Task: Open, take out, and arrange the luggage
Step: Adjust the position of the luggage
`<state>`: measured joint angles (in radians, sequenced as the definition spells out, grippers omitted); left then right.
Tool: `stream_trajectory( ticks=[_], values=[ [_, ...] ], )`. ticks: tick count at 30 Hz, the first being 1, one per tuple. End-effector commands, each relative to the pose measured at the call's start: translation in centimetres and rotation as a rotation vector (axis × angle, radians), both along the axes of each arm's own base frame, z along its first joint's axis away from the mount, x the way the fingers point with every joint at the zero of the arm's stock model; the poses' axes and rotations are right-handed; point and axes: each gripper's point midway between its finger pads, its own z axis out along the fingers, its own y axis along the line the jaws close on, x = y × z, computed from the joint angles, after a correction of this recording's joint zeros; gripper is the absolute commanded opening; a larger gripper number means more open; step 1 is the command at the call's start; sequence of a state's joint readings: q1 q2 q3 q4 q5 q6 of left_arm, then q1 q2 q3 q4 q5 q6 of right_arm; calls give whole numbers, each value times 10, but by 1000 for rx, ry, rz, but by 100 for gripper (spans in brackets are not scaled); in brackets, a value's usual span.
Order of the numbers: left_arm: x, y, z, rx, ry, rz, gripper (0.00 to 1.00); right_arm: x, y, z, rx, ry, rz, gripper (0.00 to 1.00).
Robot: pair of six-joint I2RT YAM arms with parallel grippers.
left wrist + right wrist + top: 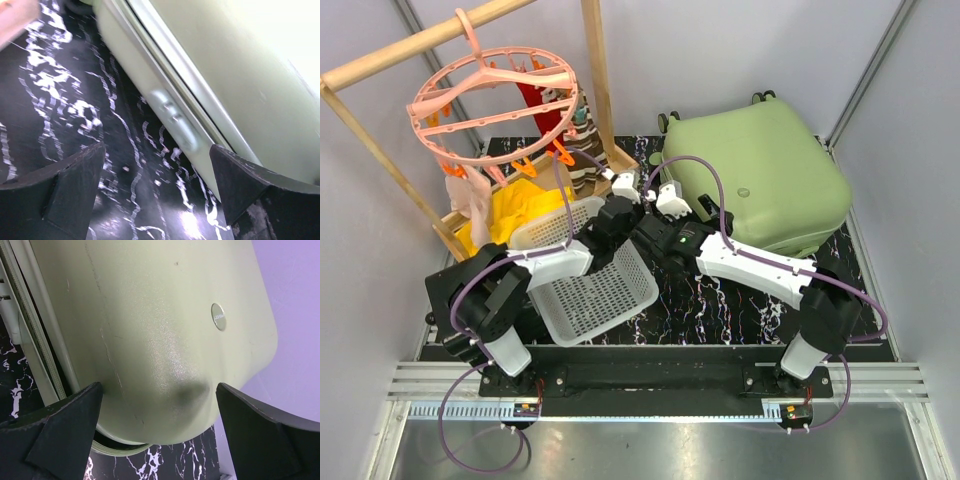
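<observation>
Luggage (760, 175), closed, w/ round lid badge (218, 316), perhaps logo, text illegible.

No legible text appears. The small round badge (218, 316) on the large light-green hard-shell suitcase (165, 340) bears lettering too small to read.

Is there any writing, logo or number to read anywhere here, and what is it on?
No text here can be read.
Round badge on the luggage: tiny white lettering, too small to read.
Silver plate on the luggage's side: raised marks, too blurred to read.
</observation>
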<state>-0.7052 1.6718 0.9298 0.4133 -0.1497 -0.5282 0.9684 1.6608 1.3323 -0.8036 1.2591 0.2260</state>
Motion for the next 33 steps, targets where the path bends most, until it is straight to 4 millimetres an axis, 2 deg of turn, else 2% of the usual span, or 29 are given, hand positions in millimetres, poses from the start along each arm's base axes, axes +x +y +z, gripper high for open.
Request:
stream_trajectory(
  ticks=[1,6,7,9,16,22,25,29,33],
  values=[
    [1,-8,30,-5,-41,-85,90,-2,-24,16,-3,-47,-59,100],
    [15,11,38,-28,-27,-64,92,-1,-23,16,-2,-42,-56,100],
    [22,21,37,-30,-20,-39,92,-1,-22,16,3,-40,-54,99],
    [24,25,39,-42,-13,-53,92,-1,-22,16,5,-40,-54,100],
    [37,57,52,-43,-31,-12,94,1,-19,14,8,-33,-51,100],
    [44,72,58,-32,-35,6,95,2,-17,11,3,-25,-47,99],
    [47,80,46,-19,1,28,95,2,-16,11,9,-22,-46,100],
    [52,87,43,-42,10,33,95,1,-17,12,20,-21,-42,100],
    [59,93,54,-18,-46,39,96,0,-16,9,32,-13,-38,100]
  ],
)
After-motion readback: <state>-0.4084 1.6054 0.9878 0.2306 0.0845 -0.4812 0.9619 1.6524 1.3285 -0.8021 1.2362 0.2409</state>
